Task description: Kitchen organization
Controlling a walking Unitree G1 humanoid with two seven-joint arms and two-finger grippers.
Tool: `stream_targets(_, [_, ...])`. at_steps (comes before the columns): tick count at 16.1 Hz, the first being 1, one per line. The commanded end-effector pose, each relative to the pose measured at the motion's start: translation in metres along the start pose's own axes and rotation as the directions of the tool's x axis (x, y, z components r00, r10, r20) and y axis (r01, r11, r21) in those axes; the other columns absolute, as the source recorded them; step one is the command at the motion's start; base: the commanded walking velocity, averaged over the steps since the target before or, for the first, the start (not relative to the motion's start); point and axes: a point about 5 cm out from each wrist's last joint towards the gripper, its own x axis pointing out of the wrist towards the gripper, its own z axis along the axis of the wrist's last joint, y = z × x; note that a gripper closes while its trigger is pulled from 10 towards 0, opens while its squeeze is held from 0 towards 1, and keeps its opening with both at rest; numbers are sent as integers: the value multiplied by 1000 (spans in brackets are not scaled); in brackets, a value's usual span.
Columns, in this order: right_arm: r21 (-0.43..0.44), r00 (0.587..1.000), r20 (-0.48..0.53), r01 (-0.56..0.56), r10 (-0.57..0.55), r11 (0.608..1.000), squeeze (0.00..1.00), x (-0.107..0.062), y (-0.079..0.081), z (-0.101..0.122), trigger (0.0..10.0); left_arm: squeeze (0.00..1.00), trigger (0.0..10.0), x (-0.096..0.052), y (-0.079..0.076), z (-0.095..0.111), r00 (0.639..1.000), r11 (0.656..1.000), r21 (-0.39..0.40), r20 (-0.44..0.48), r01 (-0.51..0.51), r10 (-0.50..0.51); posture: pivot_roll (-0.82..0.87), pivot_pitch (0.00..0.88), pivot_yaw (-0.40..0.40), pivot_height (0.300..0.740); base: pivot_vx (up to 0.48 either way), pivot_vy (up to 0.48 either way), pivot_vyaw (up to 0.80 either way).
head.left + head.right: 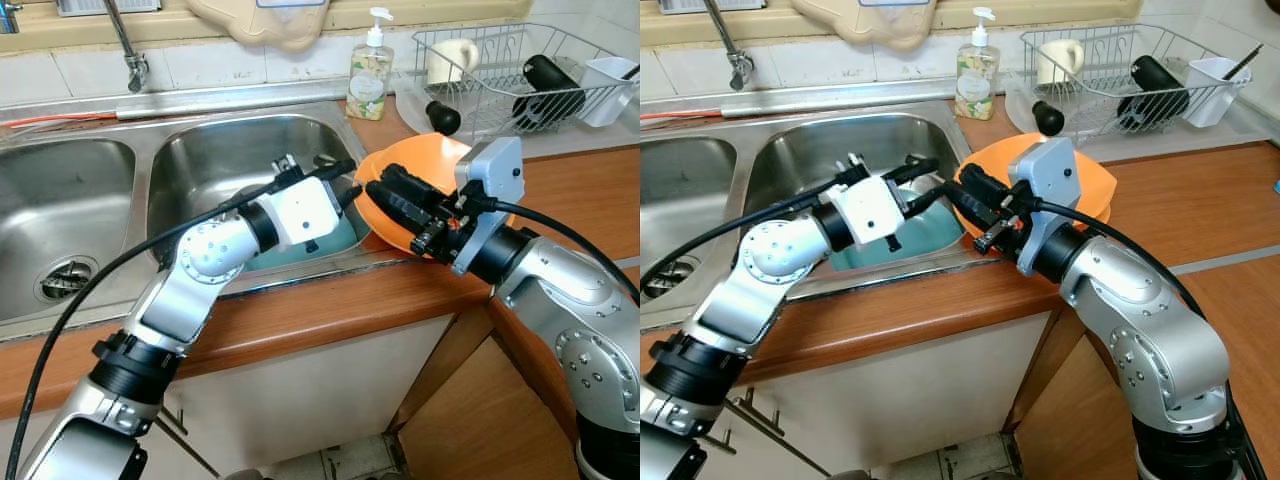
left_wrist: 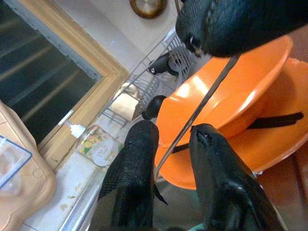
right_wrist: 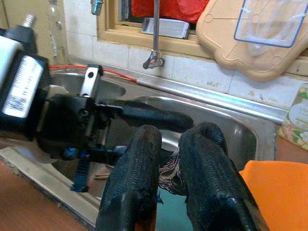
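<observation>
At sink's right rim, orange bowls: two orange bowls [image 1: 410,200] nested, tilted on the counter edge at 3 o'clock of the right basin [image 1: 230,160]
Right gripper [image 1: 385,195]: fingers nearly together; whether they pinch anything, cannot tell
Left gripper [image 1: 335,172]: narrow gap, holding nothing clearly (a thin rod crosses between)
Step advice: probably close left gripper on the thin rod
Writing: soap bottle [image 1: 369,72] label unreadable

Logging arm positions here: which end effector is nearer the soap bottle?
Right. The right end effector sits at the orange bowl just below the soap bottle; the left end effector is over the sink.
</observation>
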Motion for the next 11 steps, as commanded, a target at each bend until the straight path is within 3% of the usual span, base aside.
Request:
stream_targets(1, [-19,999,19,-44,45,999,0,1,6,8,0,0,1255,4,1,2,1000,999,35,7,23,-24,-48,0,22,740,0,0,0])
stream_targets(3, [-16,998,25,-52,52,999,0,2,7,9,0,0,0,5,-1,0,999,997,61,-4,47,-47,-47,0,23,740,0,0,0])
stream_targets(10, [-6,997,29,-67,67,998,0,3,10,11,0,0,0,8,1,-10,996,987,141,-52,78,-71,-52,0,28,740,0,0,0])
stream_targets(11, [-7,998,28,-64,64,998,0,3,10,11,1686,0,0,9,1,-10,996,986,148,-53,80,-72,-52,0,27,740,0,0,0])
